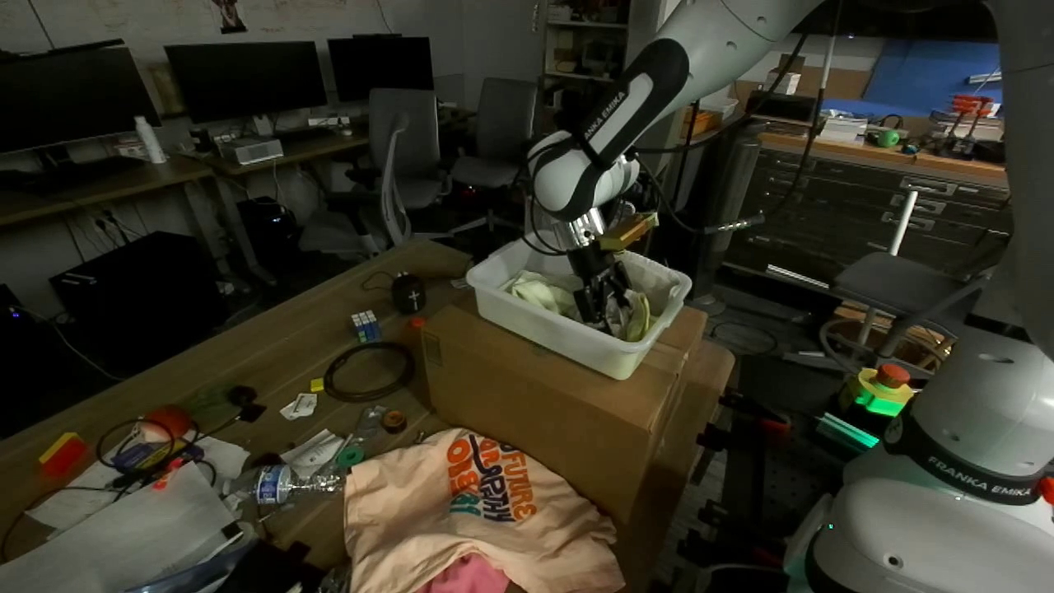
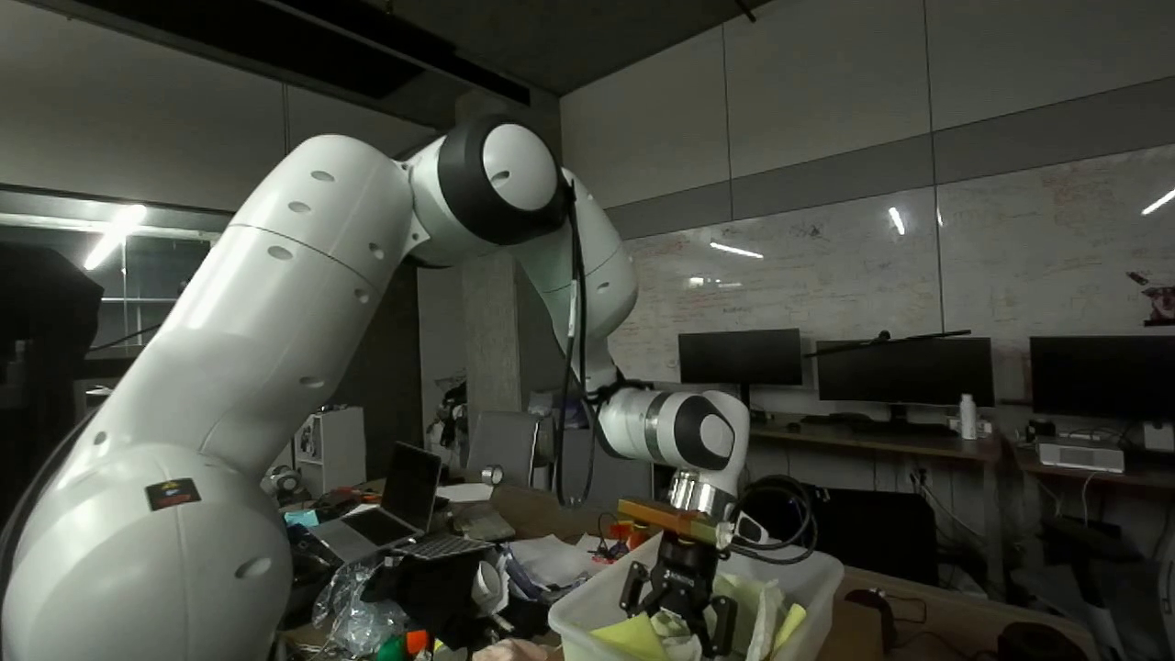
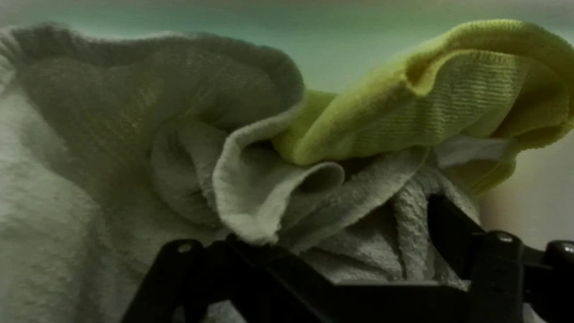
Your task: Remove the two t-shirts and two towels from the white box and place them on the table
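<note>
The tool [image 3: 336,224] reaches down inside the white box [image 1: 543,329], its fingers [image 3: 448,233] spread apart. In the wrist view, folds of pale cloth [image 3: 255,193] show in the gap between them, and more pale cloth spreads out toward the left of that view. A yellow cloth [image 3: 381,121], rolled along its edge, lies just beside the fingertips and touches the pale folds. The light there is poor, so I cannot say whether the pale folds are one towel or more. In an exterior view, pale yellow-green cloth [image 1: 543,292] lies in the box on one side of the tool, with the yellow cloth on the opposite side. The white box rests on a brown cardboard box [image 1: 527,395], which stands on the counter [image 1: 280,346]. A peach t-shirt [image 1: 461,527] with printed lettering lies crumpled on the counter just beside the cardboard box, a pink cloth [image 1: 469,576] showing at its near edge; both are well apart from the tool.
</note>
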Robot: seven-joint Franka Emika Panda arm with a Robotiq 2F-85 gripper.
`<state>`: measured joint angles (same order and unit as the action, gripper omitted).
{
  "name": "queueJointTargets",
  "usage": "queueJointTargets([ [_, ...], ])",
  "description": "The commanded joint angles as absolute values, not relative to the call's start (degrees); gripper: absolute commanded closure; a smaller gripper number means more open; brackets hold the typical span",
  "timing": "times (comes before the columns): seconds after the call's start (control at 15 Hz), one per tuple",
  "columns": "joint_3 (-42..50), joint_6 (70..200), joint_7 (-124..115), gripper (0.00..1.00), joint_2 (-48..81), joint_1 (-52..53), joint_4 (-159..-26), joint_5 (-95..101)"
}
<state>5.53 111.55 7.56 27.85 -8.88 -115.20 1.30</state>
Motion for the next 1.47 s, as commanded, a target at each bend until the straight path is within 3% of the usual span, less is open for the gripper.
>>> queueJointTargets([
  [0.0,5.61,111.78,6.64,0.42,28.07,-8.58,-115.21,1.95],
  [0.47,5.44,112.01,6.79,0.95,26.98,-8.80,-115.72,1.29],
  [0.6,5.44,112.14,6.20,1.00,25.70,-8.78,-115.31,0.84],
  [0.73,5.66,113.52,5.38,0.96,22.29,-8.36,-115.86,1.42],
  [1.4,5.32,116.93,-10.38,0.96,-1.44,-5.06,-116.34,4.52],
])
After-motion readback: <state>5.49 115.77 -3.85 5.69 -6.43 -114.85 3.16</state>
